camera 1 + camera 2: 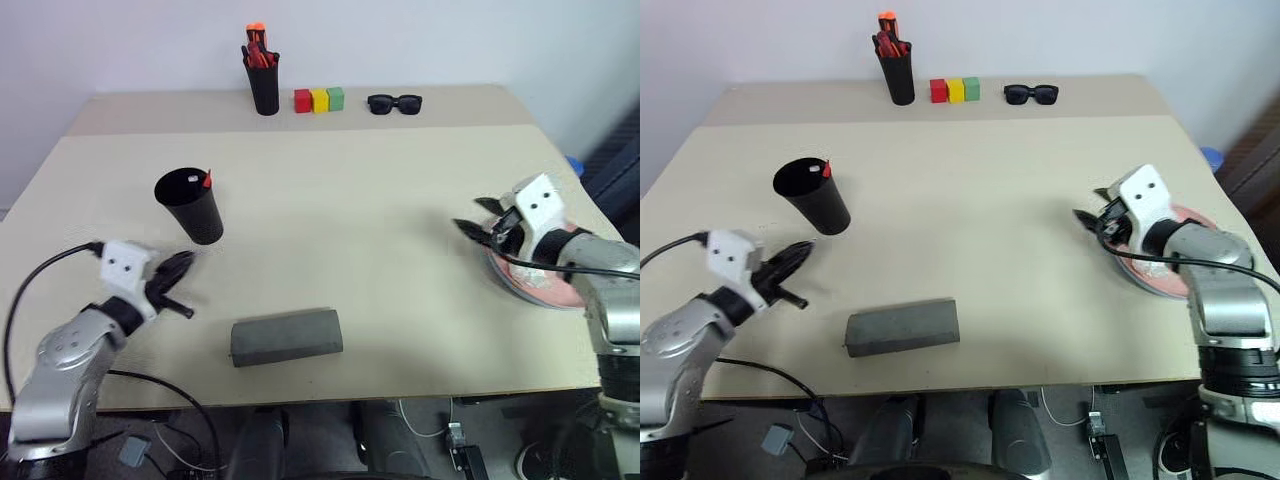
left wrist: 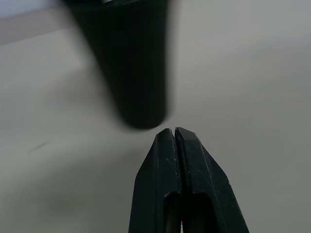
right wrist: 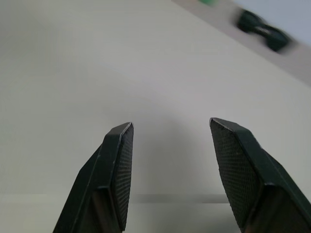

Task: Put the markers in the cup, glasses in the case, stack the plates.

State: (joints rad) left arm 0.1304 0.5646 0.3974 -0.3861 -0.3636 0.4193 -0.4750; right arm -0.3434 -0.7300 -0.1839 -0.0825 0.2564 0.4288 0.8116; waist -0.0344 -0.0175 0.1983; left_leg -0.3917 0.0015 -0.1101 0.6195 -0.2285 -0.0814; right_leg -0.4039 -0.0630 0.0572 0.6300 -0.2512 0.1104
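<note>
Spreading across the scene is the beige table, and the rest sits on it. The grey case lies shut near the front edge, its long axis running left to right, a little tilted. The plates sit at the right edge, the salmon pink one showing with a light rim under it; they appear stacked, though the arm hides most of them. The black cup stands upright to the left of centre, mouth up and leaning slightly, with the red tip of a marker poking up past its rim, so the marker's long axis runs roughly vertical inside. At the back edge stand a narrow black pen holder full of orange-red pens, three small blocks in red, yellow and green, and black sunglasses.

The left gripper has its two fingers pressed together on nothing, pointing toward the foot of the cup, just beside it but apart. The right gripper has its fingers spread apart with bare table between them, hovering at the near-left edge of the plates.
</note>
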